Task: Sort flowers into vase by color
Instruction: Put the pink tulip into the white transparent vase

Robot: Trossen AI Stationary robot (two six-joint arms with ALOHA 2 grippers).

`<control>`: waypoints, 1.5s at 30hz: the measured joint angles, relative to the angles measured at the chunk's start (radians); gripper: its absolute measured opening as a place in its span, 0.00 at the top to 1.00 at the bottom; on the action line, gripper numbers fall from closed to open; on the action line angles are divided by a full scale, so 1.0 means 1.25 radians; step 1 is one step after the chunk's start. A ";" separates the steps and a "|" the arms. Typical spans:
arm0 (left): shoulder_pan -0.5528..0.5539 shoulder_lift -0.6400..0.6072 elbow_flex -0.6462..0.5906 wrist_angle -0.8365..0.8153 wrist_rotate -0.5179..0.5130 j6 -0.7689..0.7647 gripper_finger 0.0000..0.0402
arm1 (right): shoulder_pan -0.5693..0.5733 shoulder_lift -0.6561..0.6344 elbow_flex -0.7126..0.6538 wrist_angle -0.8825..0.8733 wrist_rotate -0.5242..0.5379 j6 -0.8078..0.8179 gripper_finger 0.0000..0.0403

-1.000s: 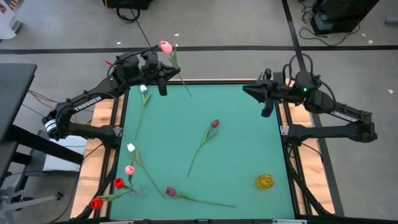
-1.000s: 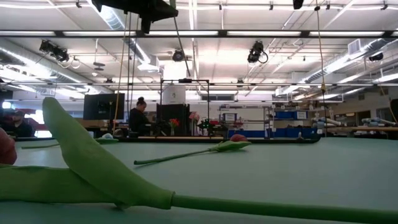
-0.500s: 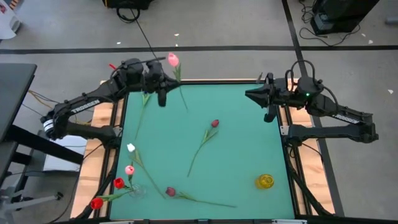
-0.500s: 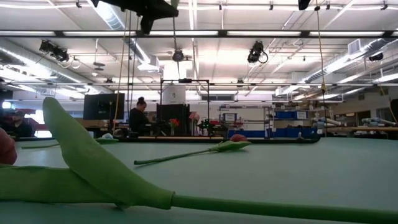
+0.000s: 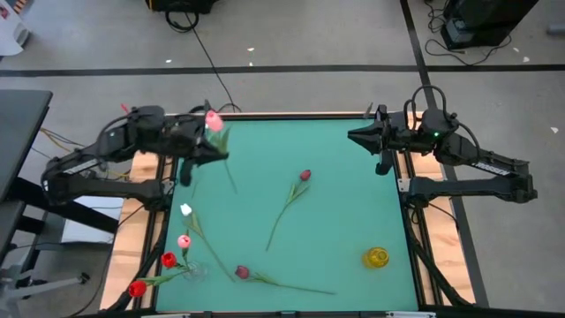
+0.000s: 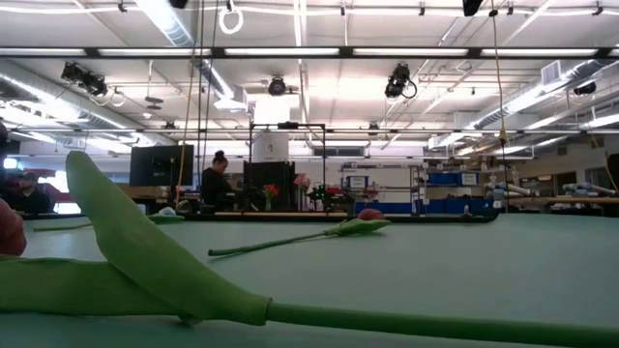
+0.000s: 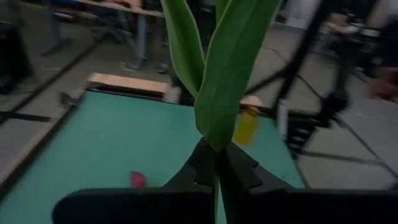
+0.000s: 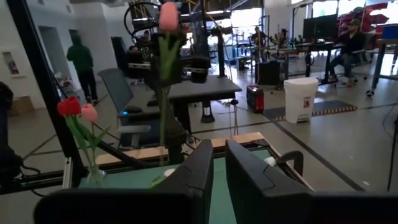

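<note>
My left gripper is over the table's far left part, shut on a pink tulip that stands head-up; the right wrist view shows its head. My right gripper waits at the far right, slightly open and holding nothing. A clear glass vase at the near left corner holds red and pink tulips. A yellow vase stands near right. A red tulip, a maroon tulip and a white tulip lie flat on the mat. My left gripper pinches the pink tulip's stem between its two fingers, just below the leaves. The flower is lifted clear of the table, roughly upright, head on top, and the stem's lower end hangs free below the fingers.
The green mat has wooden rails along both sides. The red tulip's stem runs across the mat's middle, and the maroon tulip's stem lies along the near edge, filling the low view's foreground. People and desks show in the room beyond.
My left gripper has swung from the far edge toward the table's left and near side, staying shut on the pink tulip. The tulip's head, which was out past the far edge, now stands over the far left corner, and its stem has turned about.
</note>
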 joint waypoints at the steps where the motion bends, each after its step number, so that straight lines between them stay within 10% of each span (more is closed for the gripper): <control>1: -0.009 -0.014 0.000 -0.019 0.012 0.000 0.98 | 0.000 0.000 0.000 0.000 0.000 0.000 0.87; 22: -0.123 -0.434 0.000 -0.406 0.266 0.046 0.98 | 0.000 0.000 0.000 0.000 0.000 -0.002 0.87; 45: -0.108 -0.428 -0.254 -0.058 0.435 -0.034 0.98 | 0.000 0.000 0.001 0.000 0.000 -0.002 0.87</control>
